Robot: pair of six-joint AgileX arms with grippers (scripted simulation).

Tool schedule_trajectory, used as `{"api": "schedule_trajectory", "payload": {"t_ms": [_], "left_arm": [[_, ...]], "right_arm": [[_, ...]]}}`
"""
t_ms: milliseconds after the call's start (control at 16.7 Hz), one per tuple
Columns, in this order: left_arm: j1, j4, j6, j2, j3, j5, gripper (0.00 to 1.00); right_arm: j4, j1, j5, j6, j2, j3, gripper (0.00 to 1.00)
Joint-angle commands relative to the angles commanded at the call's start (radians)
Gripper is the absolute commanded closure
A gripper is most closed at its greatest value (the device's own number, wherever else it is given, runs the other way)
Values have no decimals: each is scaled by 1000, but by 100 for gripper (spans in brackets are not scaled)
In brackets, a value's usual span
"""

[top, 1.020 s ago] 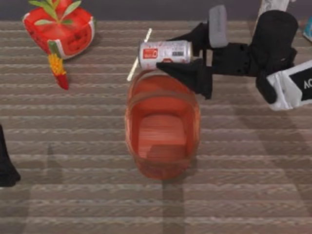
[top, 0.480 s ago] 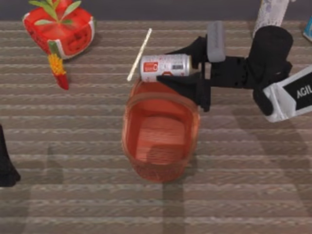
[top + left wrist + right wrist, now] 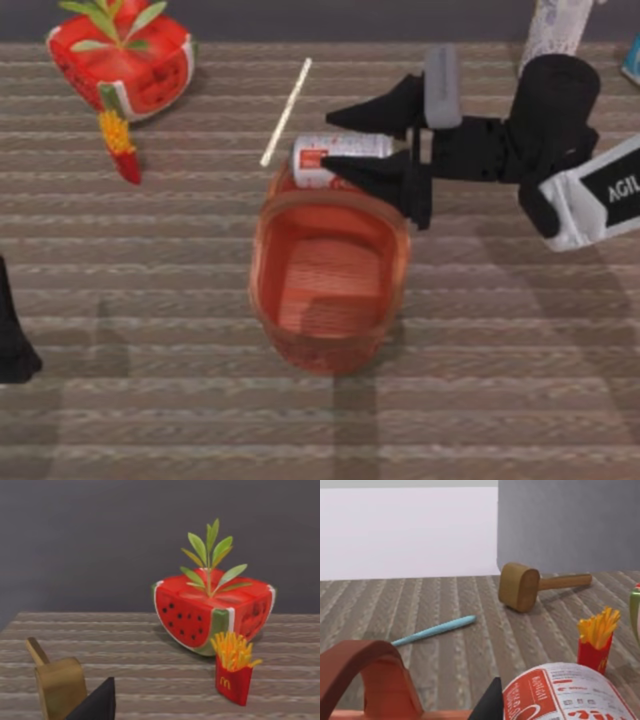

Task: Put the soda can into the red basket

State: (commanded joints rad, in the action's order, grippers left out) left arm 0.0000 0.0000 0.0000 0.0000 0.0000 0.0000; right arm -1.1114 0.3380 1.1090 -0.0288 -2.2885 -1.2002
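Note:
The soda can (image 3: 338,158) lies on its side, white with red markings, right over the far rim of the red basket (image 3: 262,262), which stands mid-table. My right gripper (image 3: 330,140) reaches in from the right, open. Its far finger stands clear of the can, while the near one overlaps it from above. In the right wrist view the soda can (image 3: 565,692) fills the corner beside one black finger (image 3: 492,705), next to the basket's handle (image 3: 375,680). My left gripper (image 3: 12,345) is parked at the table's left edge, open.
A watermelon-shaped planter (image 3: 122,60) and a fries carton (image 3: 118,140) sit at the back left. A thin white stick (image 3: 287,110) lies just behind the basket, and a speckled bottle (image 3: 555,28) stands at the back right. A wooden mallet (image 3: 520,586) lies farther off.
The right gripper's fingers have spread apart. The can has come loose and dropped from between them toward the basket's far rim. The left arm has not moved.

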Motion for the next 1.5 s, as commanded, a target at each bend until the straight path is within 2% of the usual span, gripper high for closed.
{"api": "schedule_trajectory", "payload": {"t_ms": [180, 240, 780, 900, 1020, 1140, 1260, 1500], "left_arm": [[0, 0, 0, 0, 0, 0, 0], [0, 0, 0, 0, 0, 0, 0], [0, 0, 0, 0, 0, 0, 0], [-13, -22, 13, 25, 29, 5, 0], [-40, -74, 43, 87, 97, 14, 0], [-79, -154, 92, 183, 199, 25, 0], [-127, -257, 157, 311, 327, 34, 0], [-235, -510, 323, 634, 641, 46, 0]], "right_arm": [[0, 0, 0, 0, 0, 0, 2], [0, 0, 0, 0, 0, 0, 0], [0, -4, 0, 0, 1, -1, 0], [10, -7, -12, 3, 28, 16, 0], [33, -17, -42, 10, 92, 55, 0], [72, -34, -91, 21, 186, 116, 0], [127, -57, -157, 34, 305, 198, 0], [275, -114, -325, 60, 608, 402, 0]]}}
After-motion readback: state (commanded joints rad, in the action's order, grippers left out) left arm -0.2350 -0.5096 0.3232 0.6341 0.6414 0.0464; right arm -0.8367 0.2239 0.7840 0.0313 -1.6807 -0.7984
